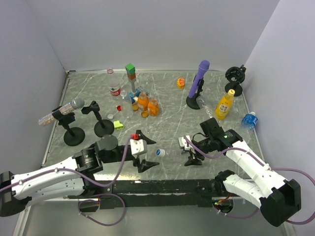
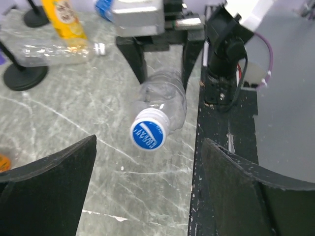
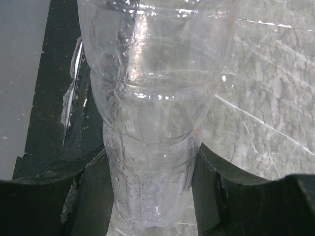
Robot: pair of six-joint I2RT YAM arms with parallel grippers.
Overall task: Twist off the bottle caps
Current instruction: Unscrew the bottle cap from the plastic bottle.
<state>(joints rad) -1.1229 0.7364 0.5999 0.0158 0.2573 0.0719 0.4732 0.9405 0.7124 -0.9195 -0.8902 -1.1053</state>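
I see the right gripper [image 3: 150, 189] clamped on 1 clear plastic bottle [image 3: 152, 98]; left gripper [image 2: 145, 187] wide open, empty, facing that bottle's round blue-and-white plastic cap [image 2: 147, 135].

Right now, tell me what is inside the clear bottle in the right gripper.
Nothing shows inside the clear bottle: no liquid, and the grey table shows through its wall. The blue cap covers the mouth, and the right gripper hides the sides it clamps.
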